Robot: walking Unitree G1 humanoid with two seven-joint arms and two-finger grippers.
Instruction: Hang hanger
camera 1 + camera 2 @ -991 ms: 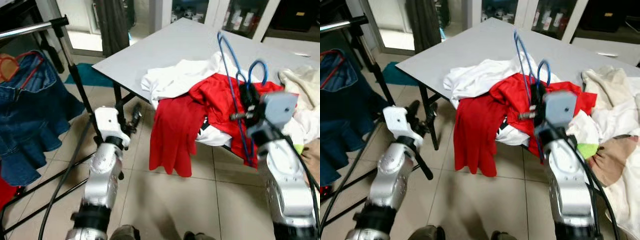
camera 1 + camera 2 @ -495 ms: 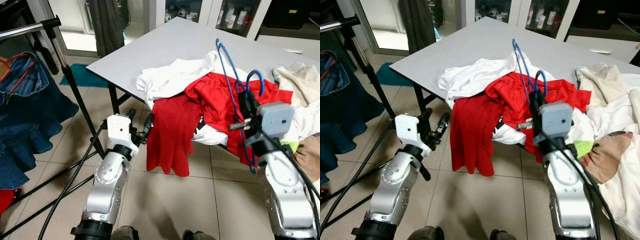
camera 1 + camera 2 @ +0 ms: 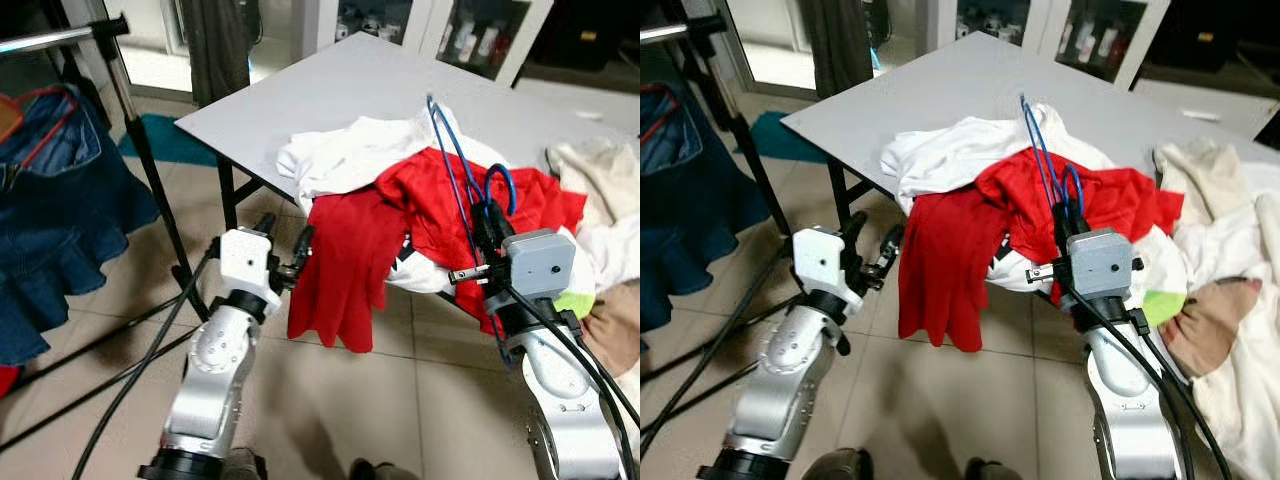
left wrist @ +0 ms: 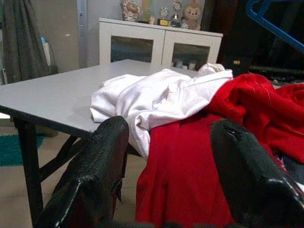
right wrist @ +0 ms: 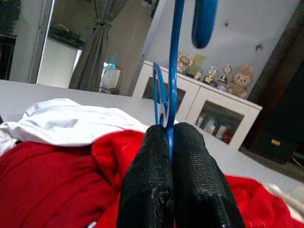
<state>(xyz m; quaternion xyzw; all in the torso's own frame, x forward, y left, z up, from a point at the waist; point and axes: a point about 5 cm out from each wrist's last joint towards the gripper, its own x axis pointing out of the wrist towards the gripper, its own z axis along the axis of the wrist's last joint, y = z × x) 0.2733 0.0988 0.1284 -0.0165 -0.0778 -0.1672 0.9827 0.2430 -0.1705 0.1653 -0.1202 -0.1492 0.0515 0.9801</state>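
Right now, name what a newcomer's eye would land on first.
The bright red garment draped over the grey table's front edge, beside a crumpled white garment. Next, the blue wire hanger standing upright above it, pinched in the right gripper. The left gripper is open near the red cloth.

A grey table (image 3: pixel 330 95) carries a white garment (image 3: pixel 345 160) beside a red garment (image 3: pixel 345 260) draping over its edge. A denim skirt (image 3: pixel 55 220) hangs from a metal clothes rack (image 3: pixel 130 120) nearby.
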